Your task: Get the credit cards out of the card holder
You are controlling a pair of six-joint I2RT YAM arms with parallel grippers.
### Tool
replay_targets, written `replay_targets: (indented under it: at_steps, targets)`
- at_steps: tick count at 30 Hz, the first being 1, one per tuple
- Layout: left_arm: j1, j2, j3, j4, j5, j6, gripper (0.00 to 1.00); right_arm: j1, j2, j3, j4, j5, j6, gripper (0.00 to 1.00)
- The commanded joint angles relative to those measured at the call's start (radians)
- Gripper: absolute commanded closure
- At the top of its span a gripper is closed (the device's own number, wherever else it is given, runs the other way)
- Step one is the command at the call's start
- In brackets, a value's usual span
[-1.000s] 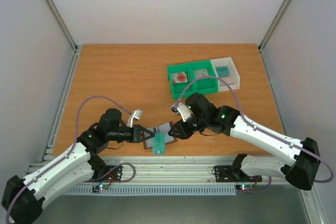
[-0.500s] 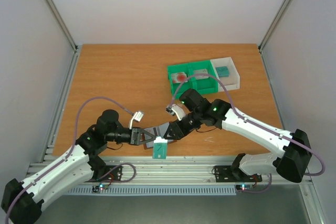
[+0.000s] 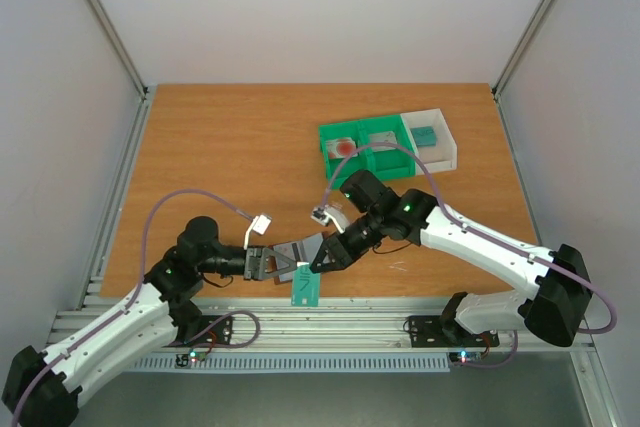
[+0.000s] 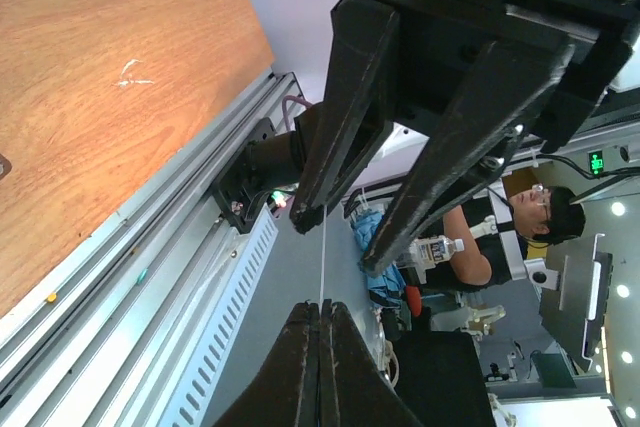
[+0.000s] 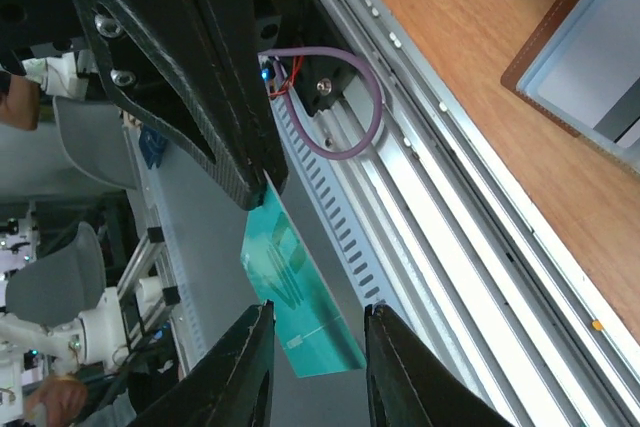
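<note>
My left gripper (image 3: 288, 271) is shut on a teal credit card (image 3: 305, 288) and holds it over the table's front edge. In the left wrist view the jaws (image 4: 320, 305) pinch that card edge-on, as a thin pale line (image 4: 323, 257). My right gripper (image 3: 322, 261) is open just right of the card. In the right wrist view its jaws (image 5: 318, 315) stand either side of the card's free end (image 5: 296, 287) without touching it. The card holder (image 3: 302, 248) lies open on the table between the grippers, grey-blue faces up. It also shows in the right wrist view (image 5: 590, 62).
A green two-compartment tray (image 3: 352, 168) at the back right holds a pale card with a red blot (image 3: 344, 146) and a grey card (image 3: 383, 139). A white tray (image 3: 450, 152) beside it holds a teal item (image 3: 427, 135). Aluminium rails (image 3: 380, 309) run along the front edge.
My left gripper has risen a little with the teal card. My right gripper has moved left and closer to the card.
</note>
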Motion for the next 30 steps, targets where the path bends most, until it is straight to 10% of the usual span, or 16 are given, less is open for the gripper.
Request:
replay_targets:
  at_steps: [1, 11, 16, 22, 30]
  targets:
    - [-0.004, -0.027, -0.011, 0.080, 0.028, -0.006, 1.00, -0.004, -0.012, -0.018, 0.034, -0.037, 0.018, 0.75]
    - [-0.004, -0.027, -0.006, 0.069, 0.034, -0.007, 0.97, -0.006, -0.023, -0.022, 0.055, -0.038, 0.039, 0.99]
    - [-0.004, -0.093, 0.040, -0.110, -0.081, 0.043, 0.43, -0.007, -0.052, -0.043, 0.104, 0.036, 0.095, 0.99]
    - [-0.004, -0.186, 0.133, -0.419, -0.347, 0.170, 0.06, -0.036, -0.073, -0.031, 0.123, 0.150, 0.167, 0.99]
    - [-0.004, -0.162, 0.209, -0.668, -0.547, 0.258, 0.01, -0.157, -0.064, 0.044, 0.137, 0.440, 0.243, 0.99]
